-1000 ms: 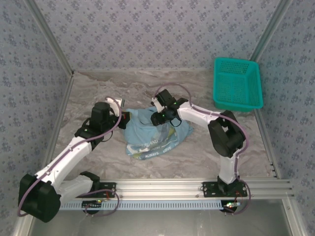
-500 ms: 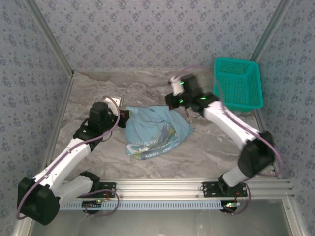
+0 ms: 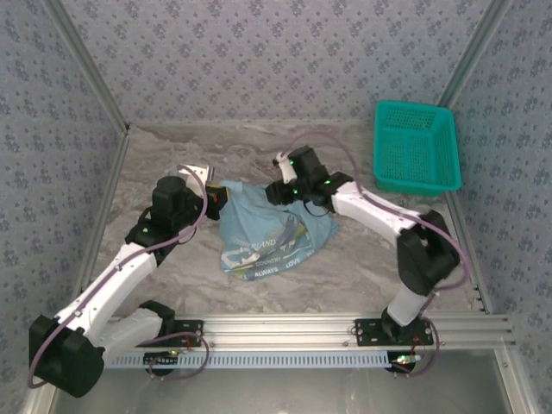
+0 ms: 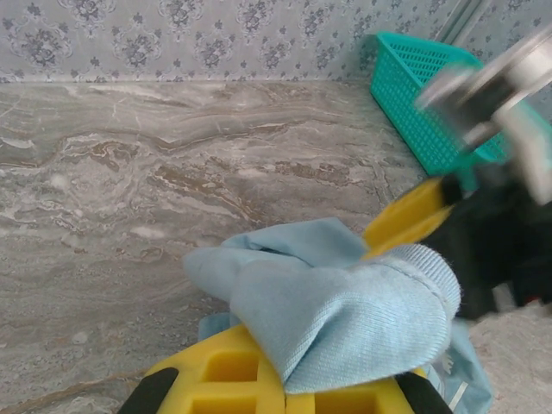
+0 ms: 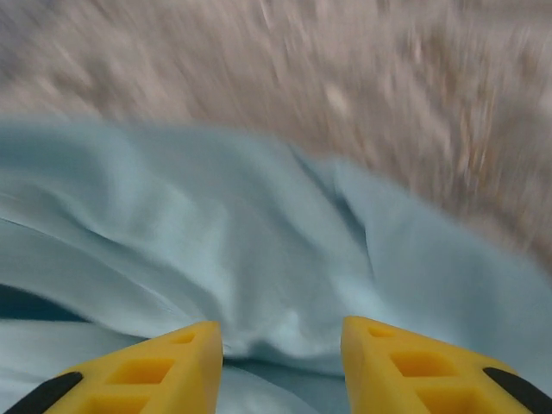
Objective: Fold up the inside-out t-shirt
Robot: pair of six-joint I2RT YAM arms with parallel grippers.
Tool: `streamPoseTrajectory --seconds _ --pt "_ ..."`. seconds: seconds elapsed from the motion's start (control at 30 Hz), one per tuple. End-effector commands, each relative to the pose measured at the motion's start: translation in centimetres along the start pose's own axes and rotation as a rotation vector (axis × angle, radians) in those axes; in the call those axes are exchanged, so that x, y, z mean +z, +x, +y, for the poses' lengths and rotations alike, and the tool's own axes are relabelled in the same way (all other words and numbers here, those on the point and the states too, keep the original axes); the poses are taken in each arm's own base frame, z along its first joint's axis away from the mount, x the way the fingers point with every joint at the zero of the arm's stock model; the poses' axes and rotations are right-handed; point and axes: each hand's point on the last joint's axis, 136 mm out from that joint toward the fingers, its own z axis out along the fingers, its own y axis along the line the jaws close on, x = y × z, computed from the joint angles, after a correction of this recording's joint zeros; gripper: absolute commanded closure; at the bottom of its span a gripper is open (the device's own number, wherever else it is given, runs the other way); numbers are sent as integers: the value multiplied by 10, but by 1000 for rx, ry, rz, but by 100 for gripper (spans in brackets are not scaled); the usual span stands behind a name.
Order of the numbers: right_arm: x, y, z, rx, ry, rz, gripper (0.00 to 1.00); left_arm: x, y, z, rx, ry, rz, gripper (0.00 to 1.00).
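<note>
Marble tabletop (image 3: pixel 362 259): your left gripper (image 3: pixel 215 199) was clamped on the t-shirt (image 3: pixel 267 228), cloth bunched between its jaws. Your right gripper (image 5: pixel 278 335) looked parted, view blurred, fabric just ahead.

Wallpapered walls (image 3: pixel 276 60) enclose a marble-look lab tabletop (image 3: pixel 362 259).

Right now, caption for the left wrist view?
Left gripper shut on a bunched fold of the t-shirt, marble table and teal basket behind.
</note>
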Motion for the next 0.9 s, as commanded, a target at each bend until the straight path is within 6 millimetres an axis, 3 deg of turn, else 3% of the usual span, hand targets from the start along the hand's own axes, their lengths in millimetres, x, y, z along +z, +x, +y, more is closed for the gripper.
streamPoseTrajectory --seconds 0.0,0.13,0.27,0.37,0.47,0.6,0.83,0.87 --pt "15 29 -14 -7 85 104 56 -4 -13 -4 -1 20 -40 100" --pt "40 59 -16 -3 82 207 44 -4 -10 -4 -1 20 -38 100" --pt "54 82 -8 -17 74 278 42 -3 -8 -3 -1 18 -32 100" --pt "62 91 -6 -26 74 311 66 -3 -5 -1 -2 12 -30 100" --pt "54 77 -3 -45 81 277 88 -3 1 1 -3 7 -19 100" --pt "14 27 -7 -97 128 118 100 -5 10 6 -4 -15 -13 100" --pt "-89 -43 -9 -68 59 -236 100 -11 16 7 8 -2 -59 100" --pt "-96 -41 -10 -50 37 -260 100 -11 15 6 10 1 -69 100"
